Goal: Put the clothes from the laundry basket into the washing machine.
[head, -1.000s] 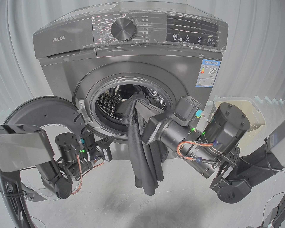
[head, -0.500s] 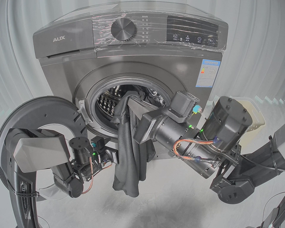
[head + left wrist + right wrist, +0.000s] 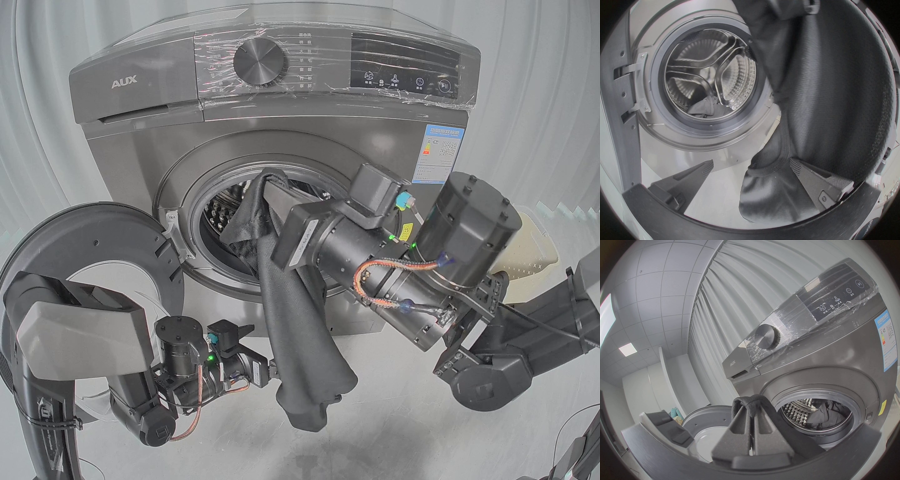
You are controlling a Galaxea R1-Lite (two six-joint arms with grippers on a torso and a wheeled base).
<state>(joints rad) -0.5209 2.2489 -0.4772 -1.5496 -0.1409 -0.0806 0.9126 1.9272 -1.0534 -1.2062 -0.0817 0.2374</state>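
A long dark garment [image 3: 300,325] hangs from my right gripper [image 3: 270,186], which is shut on its top fold in front of the upper part of the washing machine's drum opening [image 3: 215,215]. In the right wrist view the fingers [image 3: 742,430] pinch black cloth [image 3: 750,402]. The garment's loose end dangles near the floor. My left gripper [image 3: 275,374] sits low beside that end, open, with the cloth [image 3: 775,193] hanging between its fingers [image 3: 690,175] and resting against one of them. Some clothes [image 3: 706,107] lie inside the drum. The white laundry basket [image 3: 531,250] stands at the right, mostly behind my right arm.
The round machine door [image 3: 94,250] stands swung open on the left, just behind my left arm. The grey machine front [image 3: 144,150] rises right ahead. Bare pale floor [image 3: 387,412] lies below the garment.
My right gripper has lifted the garment higher and leftward toward the top of the opening. My left arm has moved right and lower, up to the garment's hanging end.
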